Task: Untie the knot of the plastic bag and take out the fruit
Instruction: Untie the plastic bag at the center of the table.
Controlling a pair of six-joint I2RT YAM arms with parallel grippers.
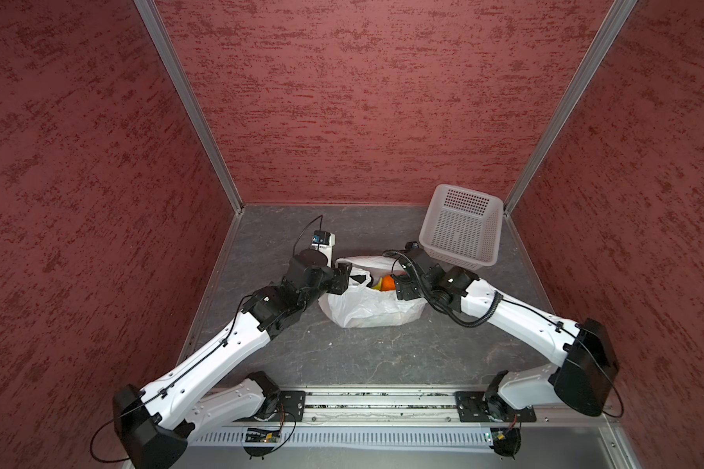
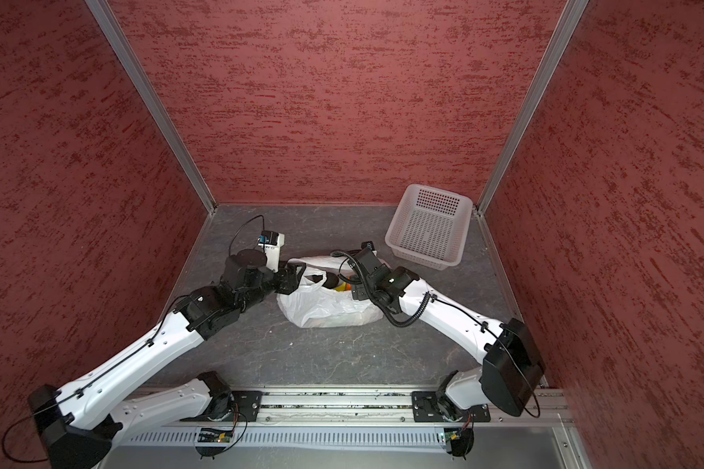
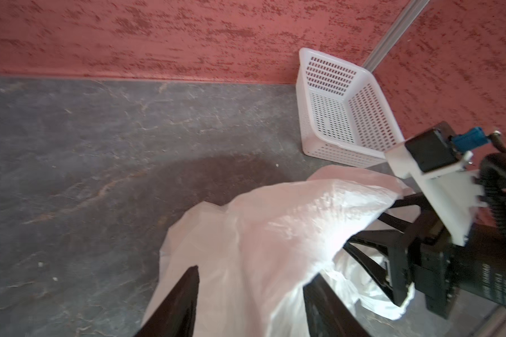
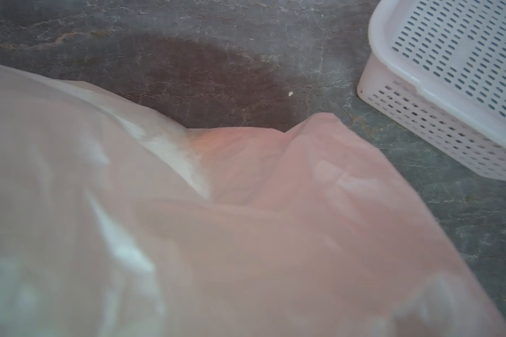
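Note:
The white plastic bag (image 1: 366, 308) (image 2: 322, 308) sits mid-table with its mouth spread wide. No knot shows. Inside the mouth lie fruit: an orange piece (image 1: 389, 283) (image 2: 347, 287) and a yellow one (image 1: 376, 286). My left gripper (image 1: 344, 276) (image 3: 251, 277) is at the bag's left rim, its jaws apart with loose bag film (image 3: 275, 233) draped between them. My right gripper (image 1: 401, 284) (image 3: 371, 224) reaches into the mouth from the right, fingers spread. In the right wrist view the bag (image 4: 216, 233) fills the lower part and hides the fingers.
An empty white perforated basket (image 1: 462, 227) (image 2: 427, 227) (image 3: 348, 116) (image 4: 450, 58) stands at the back right corner, just behind the right arm. Red walls close in three sides. The grey table (image 1: 342, 365) runs to a metal rail in front.

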